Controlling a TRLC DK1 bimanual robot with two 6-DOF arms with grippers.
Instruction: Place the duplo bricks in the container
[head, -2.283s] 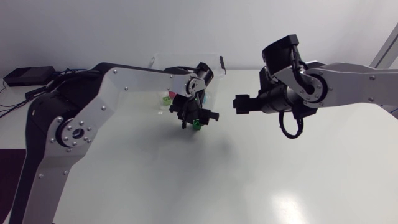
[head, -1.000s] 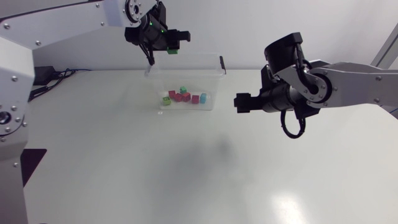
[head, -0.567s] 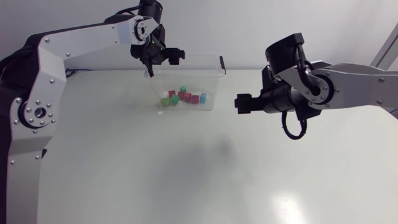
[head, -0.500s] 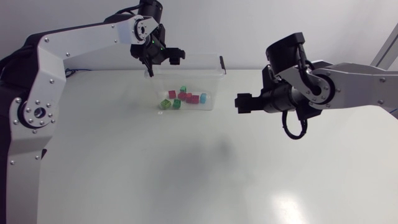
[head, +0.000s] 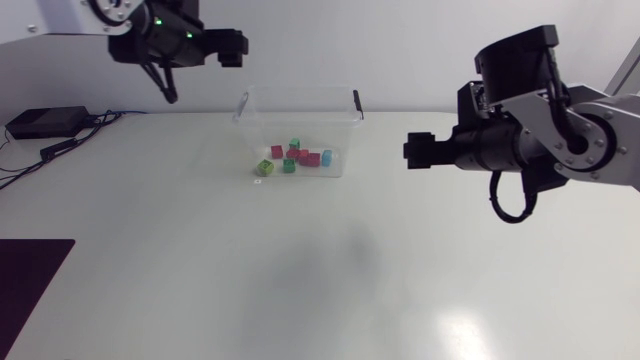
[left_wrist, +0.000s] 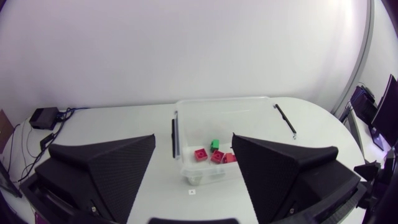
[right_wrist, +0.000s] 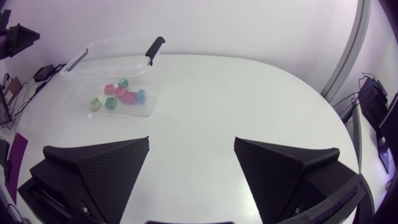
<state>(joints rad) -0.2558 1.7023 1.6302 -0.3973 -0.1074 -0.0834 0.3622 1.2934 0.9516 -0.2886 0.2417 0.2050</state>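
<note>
Over the white table the left gripper (left_wrist: 193, 142) hangs high, its wedge fingers spread wide and holding nothing. The clear plastic container with black handles (left_wrist: 242, 118) sits ahead of and below it, framed between its fingers. Red, green and blue plastic duplo bricks (left_wrist: 213, 154) lie clustered on the container's floor. The right gripper (right_wrist: 191, 142) — likewise released and empty — faces the box from well apart.
</note>
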